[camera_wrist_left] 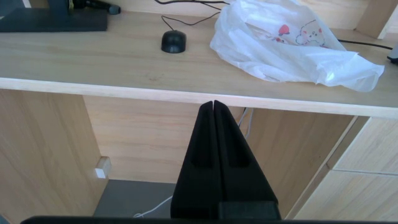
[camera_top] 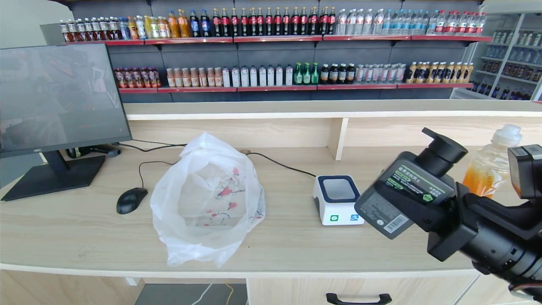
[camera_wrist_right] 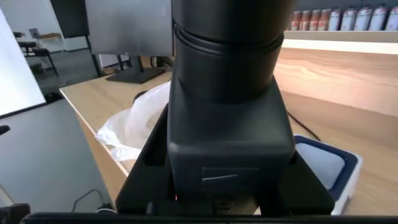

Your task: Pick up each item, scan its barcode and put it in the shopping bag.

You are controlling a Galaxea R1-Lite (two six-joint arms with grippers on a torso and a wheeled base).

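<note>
My right gripper [camera_top: 449, 214] is shut on a black bottle [camera_top: 413, 190] with a black cap, held tilted above the counter just right of the white scanner [camera_top: 337, 199]. The bottle's label and barcode face up. In the right wrist view the black bottle [camera_wrist_right: 224, 93] stands between the right gripper [camera_wrist_right: 224, 186] fingers, with the scanner [camera_wrist_right: 323, 165] beyond it. The translucent shopping bag [camera_top: 207, 203] lies open-mouthed on the counter left of the scanner. My left gripper [camera_wrist_left: 213, 109] is shut with nothing in it, in front of the counter's front edge, the bag [camera_wrist_left: 292, 43] beyond it.
An orange drink bottle [camera_top: 491, 163] stands on the counter at the far right, behind my right arm. A monitor [camera_top: 59, 97] and a black mouse [camera_top: 131, 199] sit at the left. Cables run behind the bag. A raised wooden ledge [camera_top: 330, 108] backs the counter.
</note>
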